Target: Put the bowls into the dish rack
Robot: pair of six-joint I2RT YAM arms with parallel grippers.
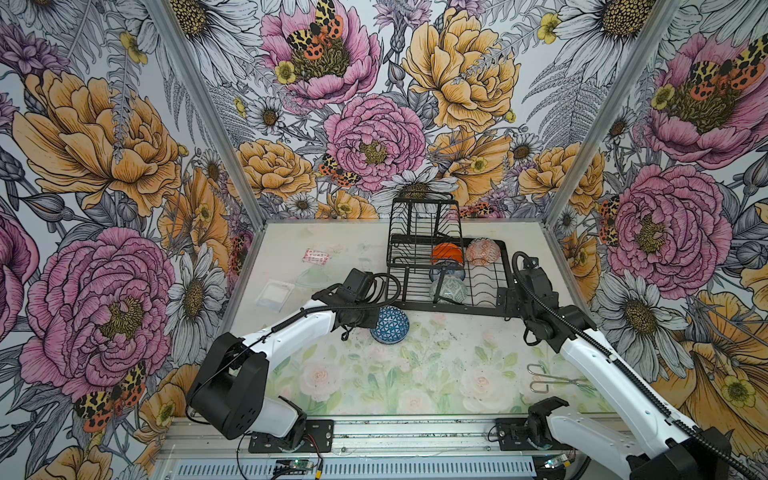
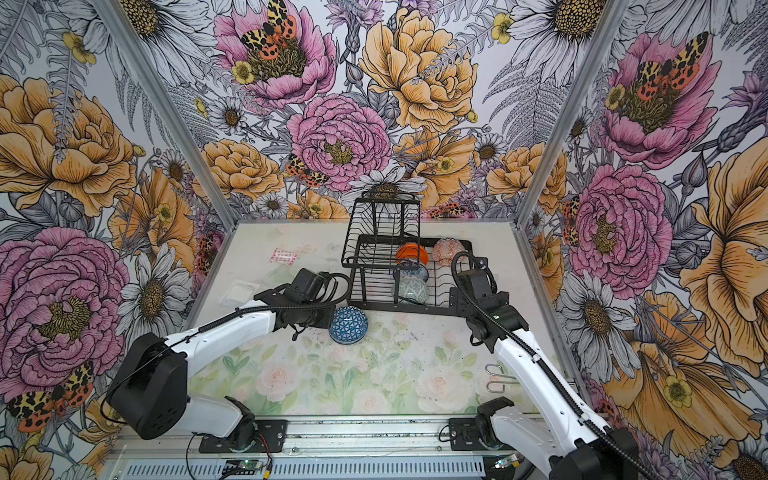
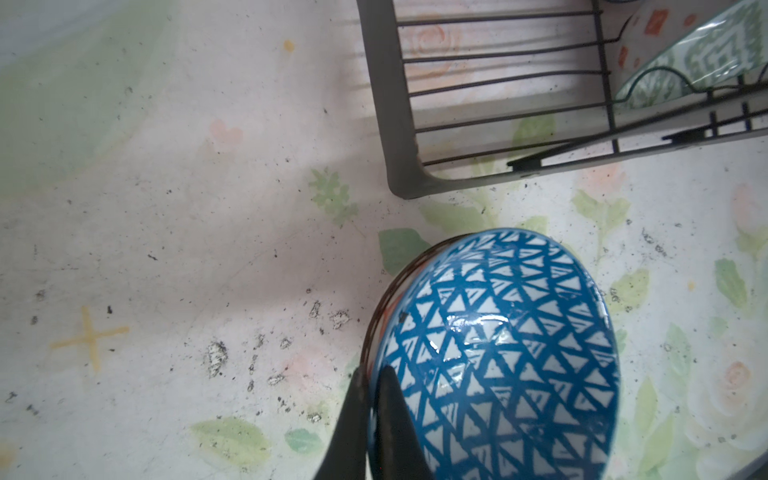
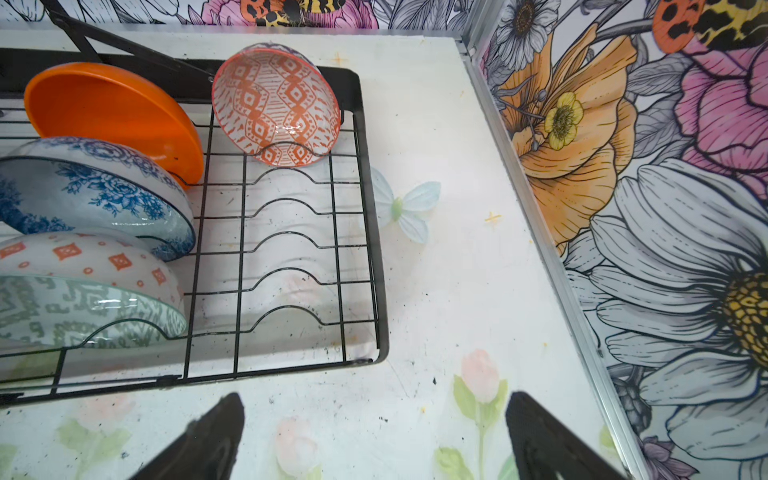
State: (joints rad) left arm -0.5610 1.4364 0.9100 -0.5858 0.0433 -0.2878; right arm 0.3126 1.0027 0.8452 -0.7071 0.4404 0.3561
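Read as a dial centred on the table in both top views, the blue-white geometric bowl sits near the middle, a shade toward 9 o'clock. It is tilted and lies outside the dish rack, just off the rack's near left corner. The rack stands at about 1 o'clock. Three bowls stand on edge in its wavy slots in a row running toward 12. Nearest is the grey-green patterned bowl, then the blue floral bowl, then the plain orange bowl. The orange-white patterned bowl leans in the far slot at the orange one's 3 o'clock, apart from it.

The left gripper reaches the geometric bowl from its 9 o'clock. Its jaws are pinched on the rim, with one finger inside the bowl and the other outside.

The right gripper hovers at the rack's 5 o'clock corner over bare table, jaws spread wide and holding nothing.
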